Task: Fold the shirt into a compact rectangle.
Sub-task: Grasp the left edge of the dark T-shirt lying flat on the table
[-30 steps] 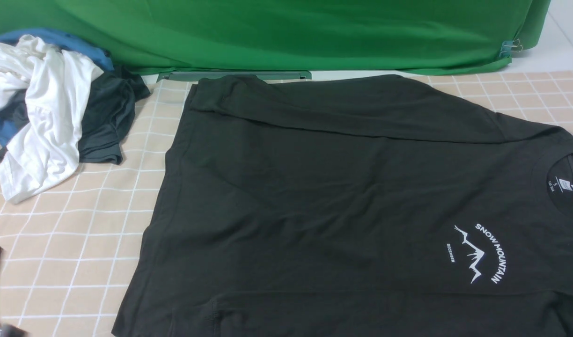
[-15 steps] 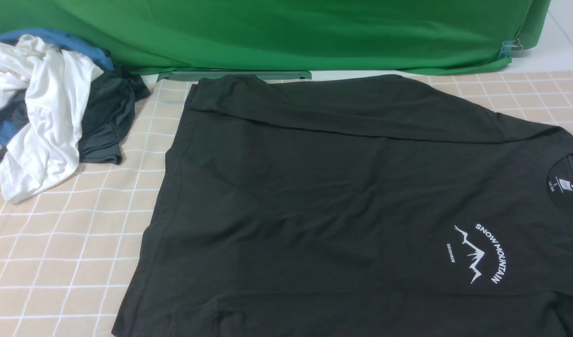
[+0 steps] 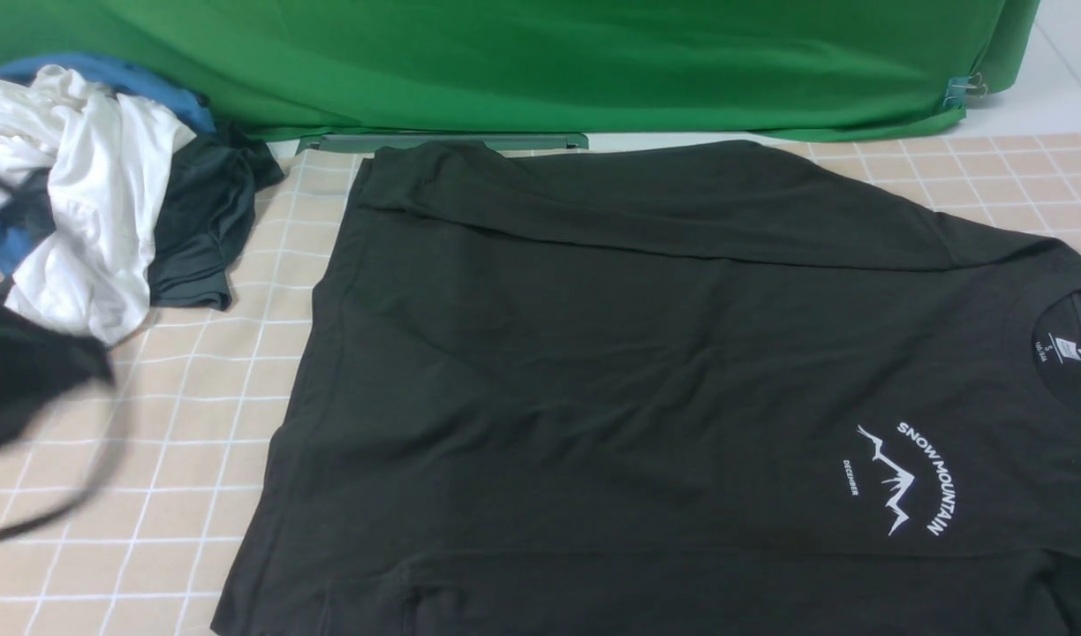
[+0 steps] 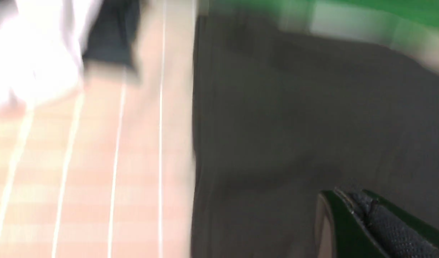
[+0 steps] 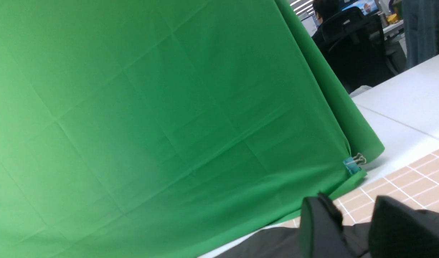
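Black cotton T-shirt [image 3: 593, 353] mid-frame, upper edge folded in; we judge folding barely begun. Left gripper [image 4: 348, 200] jaws closed, empty; right gripper [image 5: 352, 215] parted, empty.

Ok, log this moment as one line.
black T-shirt: flat, far edge folded in | left gripper: shut | right gripper: open, empty

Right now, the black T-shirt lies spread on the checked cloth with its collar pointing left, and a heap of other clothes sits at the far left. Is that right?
Not quite: the collar points right, not left, as the front view shows. The black T-shirt does lie spread on the checked cloth, and the heap of other clothes sits at the far left.
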`<state>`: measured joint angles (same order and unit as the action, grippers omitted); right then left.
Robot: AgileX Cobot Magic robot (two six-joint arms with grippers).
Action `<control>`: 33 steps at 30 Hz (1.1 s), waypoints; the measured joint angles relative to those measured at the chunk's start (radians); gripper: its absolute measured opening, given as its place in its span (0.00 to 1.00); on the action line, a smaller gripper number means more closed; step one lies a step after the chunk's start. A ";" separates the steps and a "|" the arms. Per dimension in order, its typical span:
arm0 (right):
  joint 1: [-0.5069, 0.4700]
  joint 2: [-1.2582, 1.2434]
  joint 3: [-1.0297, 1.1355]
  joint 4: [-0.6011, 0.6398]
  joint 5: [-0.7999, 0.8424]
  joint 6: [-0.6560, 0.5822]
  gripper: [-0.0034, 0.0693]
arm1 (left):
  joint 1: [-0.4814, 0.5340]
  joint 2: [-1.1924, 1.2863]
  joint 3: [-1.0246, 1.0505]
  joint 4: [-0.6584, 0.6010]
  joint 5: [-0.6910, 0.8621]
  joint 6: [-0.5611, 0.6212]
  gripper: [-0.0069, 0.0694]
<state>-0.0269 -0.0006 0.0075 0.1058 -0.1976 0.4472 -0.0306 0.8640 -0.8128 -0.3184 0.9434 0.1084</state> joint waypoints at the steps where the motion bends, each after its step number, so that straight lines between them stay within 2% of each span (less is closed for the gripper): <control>1: 0.000 0.000 0.000 0.000 -0.005 0.003 0.39 | 0.000 0.031 0.004 -0.005 0.019 0.011 0.12; 5: 0.000 0.000 0.000 0.000 -0.079 0.018 0.39 | -0.022 0.151 0.065 -0.024 0.015 0.063 0.11; 7: 0.005 0.000 -0.021 0.000 -0.052 0.022 0.36 | -0.055 0.171 0.092 -0.024 -0.005 0.065 0.11; 10: 0.037 0.042 -0.180 -0.002 0.170 -0.038 0.18 | -0.166 0.183 0.156 -0.024 -0.052 0.022 0.11; 12: 0.061 0.094 -0.277 -0.003 0.278 -0.097 0.12 | -0.225 0.184 0.170 -0.002 -0.070 -0.025 0.11; 17: 0.137 0.318 -0.538 -0.003 0.623 -0.241 0.10 | -0.370 0.248 0.174 0.128 -0.080 -0.144 0.11; 20: 0.178 0.444 -0.625 0.003 0.721 -0.293 0.10 | -0.399 0.324 0.174 0.181 -0.129 -0.159 0.11; 23: 0.213 0.507 -0.658 0.020 0.743 -0.334 0.10 | -0.402 0.389 0.174 0.201 -0.214 -0.162 0.12; 26: 0.256 0.553 -0.665 0.027 0.758 -0.346 0.10 | -0.402 0.474 0.174 0.204 -0.282 -0.153 0.19; 27: 0.269 0.562 -0.666 0.028 0.758 -0.346 0.10 | -0.402 0.507 0.174 0.204 -0.285 -0.142 0.25; 28: 0.270 0.563 -0.666 0.028 0.758 -0.346 0.10 | -0.402 0.508 0.174 0.204 -0.285 -0.140 0.25; 29: 0.280 0.567 -0.666 0.032 0.758 -0.346 0.10 | -0.403 0.548 0.174 0.204 -0.290 -0.129 0.33; 33: 0.283 0.567 -0.666 0.035 0.758 -0.346 0.10 | -0.403 0.605 0.175 0.204 -0.318 -0.120 0.50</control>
<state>0.2558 0.5663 -0.6589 0.1406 0.5604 0.1013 -0.4335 1.4694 -0.6380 -0.1143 0.6256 -0.0114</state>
